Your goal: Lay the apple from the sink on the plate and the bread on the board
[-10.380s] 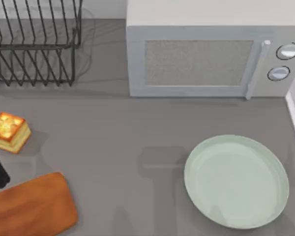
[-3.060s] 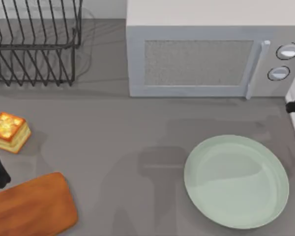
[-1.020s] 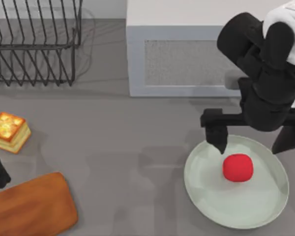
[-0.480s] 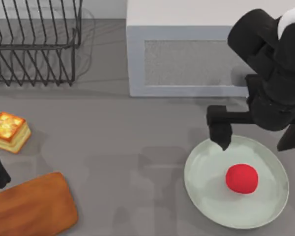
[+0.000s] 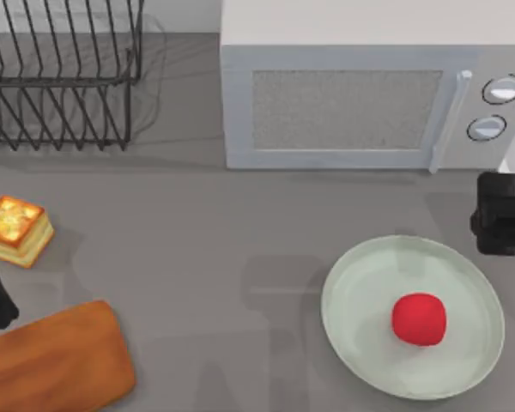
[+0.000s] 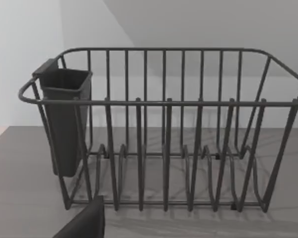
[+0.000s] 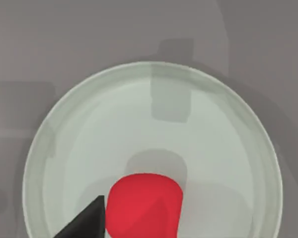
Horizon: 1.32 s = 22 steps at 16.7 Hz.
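Apple (image 5: 419, 318) lying on the plate (image 5: 360, 335) near the tabletop's front right corner, right gripper (image 5: 496, 215) at the right edge just behind the plate, its opening impossible to judge, bread (image 5: 18, 230) at the left edge behind the board (image 5: 56, 365), left arm parked at that edge.

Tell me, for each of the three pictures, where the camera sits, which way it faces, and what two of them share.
Top view: above the table, looking down at the microwave, bread, board and plate; right gripper at the right edge, left arm at the left edge.
Left wrist view: on the left arm, facing the dish rack; a dark gripper part shows.
Right wrist view: on the right arm, looking down at the plate.
Top and right wrist views share the apple on the plate.
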Each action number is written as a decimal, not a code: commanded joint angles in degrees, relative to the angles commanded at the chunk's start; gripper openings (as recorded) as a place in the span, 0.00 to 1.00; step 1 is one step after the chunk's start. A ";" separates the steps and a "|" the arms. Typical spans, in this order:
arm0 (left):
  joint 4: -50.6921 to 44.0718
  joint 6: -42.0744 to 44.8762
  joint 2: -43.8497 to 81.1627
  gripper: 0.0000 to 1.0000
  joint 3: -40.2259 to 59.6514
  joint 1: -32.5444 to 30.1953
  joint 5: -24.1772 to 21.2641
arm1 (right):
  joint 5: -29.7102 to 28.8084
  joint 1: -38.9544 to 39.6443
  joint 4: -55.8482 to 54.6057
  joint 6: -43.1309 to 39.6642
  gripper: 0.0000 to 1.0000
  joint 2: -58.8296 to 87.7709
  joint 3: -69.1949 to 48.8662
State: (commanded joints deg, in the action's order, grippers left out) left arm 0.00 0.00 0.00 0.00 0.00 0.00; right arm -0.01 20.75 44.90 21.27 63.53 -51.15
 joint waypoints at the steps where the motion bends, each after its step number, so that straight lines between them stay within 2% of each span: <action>1: 0.00 0.00 0.00 1.00 0.00 0.00 0.00 | 0.00 -1.69 -3.64 -1.74 1.00 -5.87 4.23; 7: 0.00 0.00 0.00 1.00 0.00 0.00 0.00 | 0.00 -12.20 -26.44 -12.50 1.00 -40.51 30.70; 11: 0.00 0.00 0.00 1.00 0.00 0.00 0.00 | 0.01 -17.84 -38.71 -18.29 1.00 -56.67 44.59; 15: 0.00 0.00 0.00 1.00 0.00 0.00 0.00 | 0.01 -20.67 -44.73 -21.19 1.00 -63.36 50.99; 22: -0.41 0.05 0.56 1.00 0.34 -0.28 -0.29 | 0.01 -20.75 -44.90 -21.27 1.00 -63.53 51.15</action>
State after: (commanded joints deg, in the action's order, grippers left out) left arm -0.41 0.05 0.56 0.34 -0.28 -0.29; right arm 0.00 0.00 0.00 0.00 0.00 0.00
